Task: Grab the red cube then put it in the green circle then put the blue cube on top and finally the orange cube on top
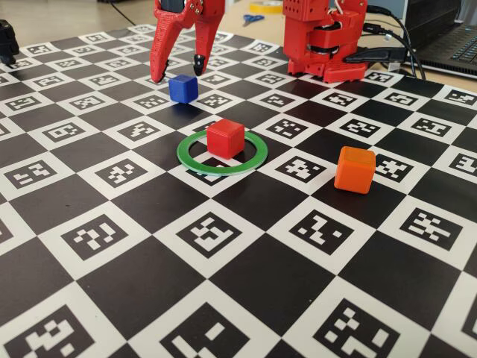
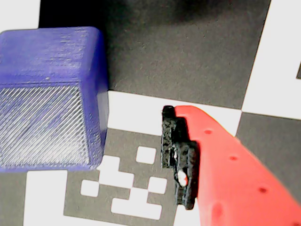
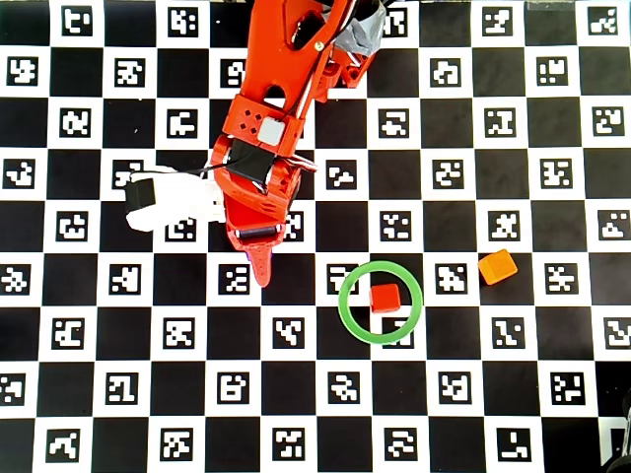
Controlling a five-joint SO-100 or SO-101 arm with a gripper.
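The tool (image 1: 177,77) hangs wide open and empty over the blue cube (image 1: 182,87): light, rigid, ridged plastic; best pinched across opposite flat sides.

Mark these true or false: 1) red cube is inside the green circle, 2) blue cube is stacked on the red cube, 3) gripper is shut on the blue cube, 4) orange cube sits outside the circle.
1) True: the red cube sits inside the green circle.
2) False: the blue cube rests on the mat, apart from it.
3) False: the gripper is open, straddling the cube.
4) True: the orange cube sits right of the circle in the fixed view.
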